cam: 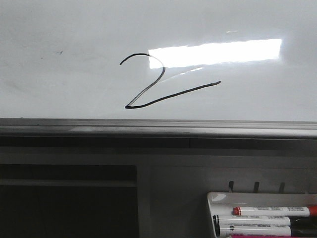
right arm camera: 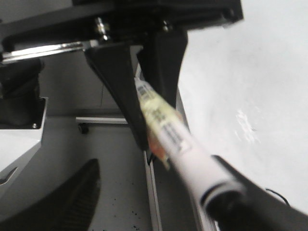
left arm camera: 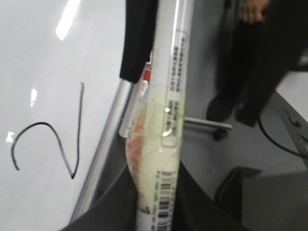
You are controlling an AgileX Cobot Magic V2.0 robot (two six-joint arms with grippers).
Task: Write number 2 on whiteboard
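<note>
The number 2 (cam: 158, 84) is drawn in thin black line on the whiteboard (cam: 59, 74). It also shows in the left wrist view (left arm camera: 53, 139) on the board (left arm camera: 38, 72). No gripper shows in the front view. My left gripper (left arm camera: 156, 204) is shut on a white marker (left arm camera: 166, 120) wrapped in yellowish tape, held off the board beside its grey edge rail (left arm camera: 103, 144). In the right wrist view the left gripper (right arm camera: 144, 96) holds the marker (right arm camera: 185, 154). Its black end (right arm camera: 226, 204) lies against one finger of my right gripper (right arm camera: 168, 202), whose jaws stand wide apart.
A white marker tray (cam: 218, 198) with several markers (cam: 272, 211) hangs below the board's rail (cam: 148, 130) at the front right. A dark finger (left arm camera: 137, 43) reaches down beside the marker's upper part. A person in dark clothes (left arm camera: 269, 57) stands behind.
</note>
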